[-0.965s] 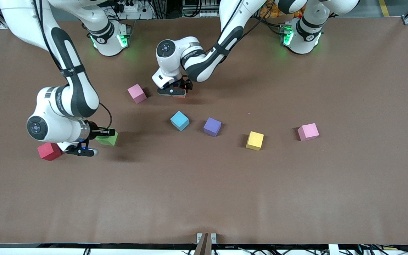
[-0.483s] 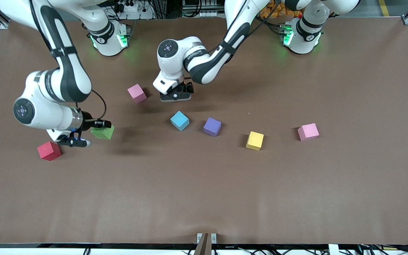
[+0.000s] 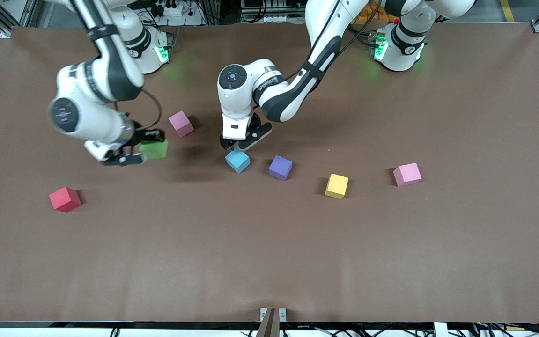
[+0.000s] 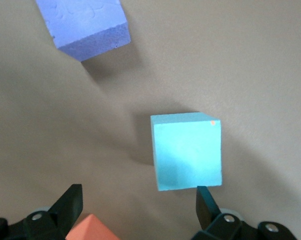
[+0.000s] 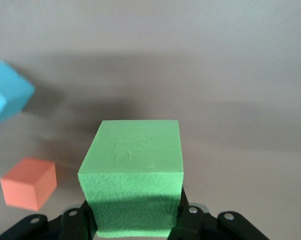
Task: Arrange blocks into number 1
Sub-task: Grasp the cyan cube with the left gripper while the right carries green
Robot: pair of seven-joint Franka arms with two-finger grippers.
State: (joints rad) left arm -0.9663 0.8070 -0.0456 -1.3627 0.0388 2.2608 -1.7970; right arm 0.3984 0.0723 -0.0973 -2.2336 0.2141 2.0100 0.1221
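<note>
Green block [image 5: 133,172]: faint pressed marks on the top face, nothing readable.
Purple block [image 4: 85,22]: faint embossed pattern, no letters to make out.
Arms, surface [image 3: 269,252]: no legible text.

the small matte orange cube [image 4: 92,228] is hidden under the left arm in the front view; the left wrist view's edge cuts it to one corner. that edge also crops the matte purple cube [image 4: 85,26]. the right wrist view's edge crops the matte light blue cube [image 5: 6,96]
</note>
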